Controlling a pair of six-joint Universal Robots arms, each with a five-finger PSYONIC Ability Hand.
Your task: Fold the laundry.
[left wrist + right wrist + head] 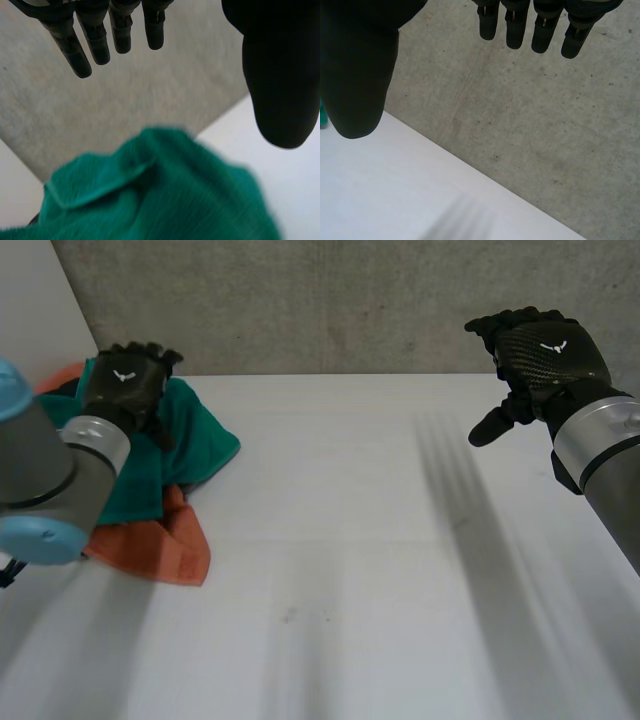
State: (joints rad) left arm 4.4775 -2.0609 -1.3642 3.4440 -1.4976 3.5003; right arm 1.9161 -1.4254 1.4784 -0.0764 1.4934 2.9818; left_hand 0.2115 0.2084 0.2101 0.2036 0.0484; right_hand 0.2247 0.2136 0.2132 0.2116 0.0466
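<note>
A crumpled green towel lies in a heap at the table's far left corner, on top of an orange towel that sticks out toward the front. My left hand hovers above the green towel, fingers straight and spread, holding nothing. The towel sits below its palm and fingers. Over the far right of the table, my right hand is raised, open and empty. Its fingers point toward the table's back edge.
A white table stretches from the towels to the right. A grey concrete wall runs along its back edge, and a white panel stands at the far left.
</note>
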